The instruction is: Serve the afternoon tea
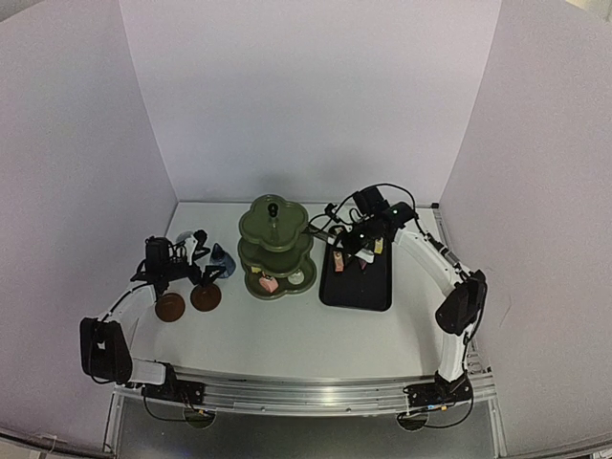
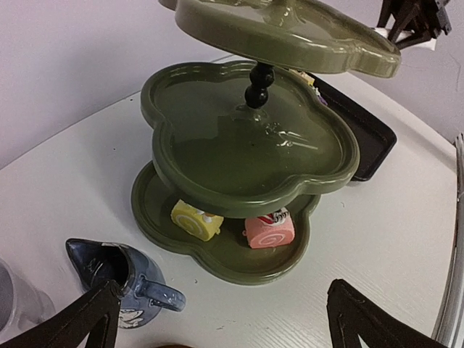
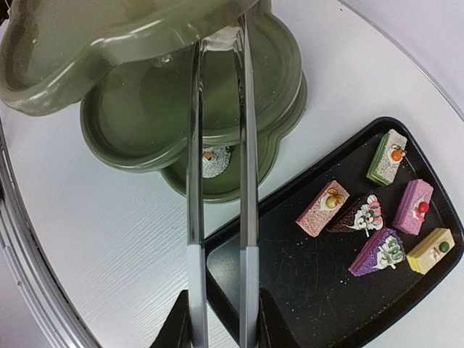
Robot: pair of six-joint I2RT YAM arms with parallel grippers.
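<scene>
The olive-green three-tier stand (image 1: 275,247) is at the table's middle. Its bottom tier holds a yellow roll cake (image 2: 196,219), a pink roll cake (image 2: 270,228) and a pale speckled cake (image 3: 215,161). My right gripper (image 3: 220,319) is shut on the metal tongs (image 3: 246,181), whose arms reach over the stand; their tips are hidden under the top tier (image 3: 109,43). Several small cakes (image 3: 322,208) lie on the black tray (image 3: 290,290). My left gripper (image 2: 225,308) stands open and holds nothing, beside the blue jug (image 2: 119,279). Two brown coasters (image 1: 170,306) sit at the left.
A pale cup (image 2: 14,308) shows at the left wrist view's lower left edge, next to the jug. White walls close in the table on three sides. The arms' rail runs along the near edge (image 1: 306,392).
</scene>
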